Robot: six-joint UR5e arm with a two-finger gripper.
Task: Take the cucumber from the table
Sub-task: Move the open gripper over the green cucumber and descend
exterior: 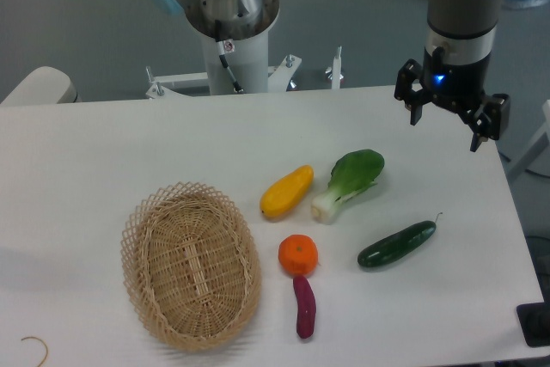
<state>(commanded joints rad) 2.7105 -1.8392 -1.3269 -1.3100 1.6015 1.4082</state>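
Observation:
The cucumber (pixel 397 244) is long, slim and glossy dark green, with a thin stem tip pointing up and right. It lies at an angle on the white table (pixel 86 161), near the right front. My gripper (pixel 445 132) hangs open high above the table's right rear part, well behind and a little right of the cucumber. Nothing is between its two black fingers (pixel 416 113).
A leafy bok choy (pixel 349 181) and a yellow squash (pixel 287 192) lie left of the cucumber. An orange (pixel 298 253) and a purple sweet potato (pixel 305 305) sit in front. A wicker basket (pixel 190 264) stands at the left front. The robot base (pixel 232 32) rises at the back.

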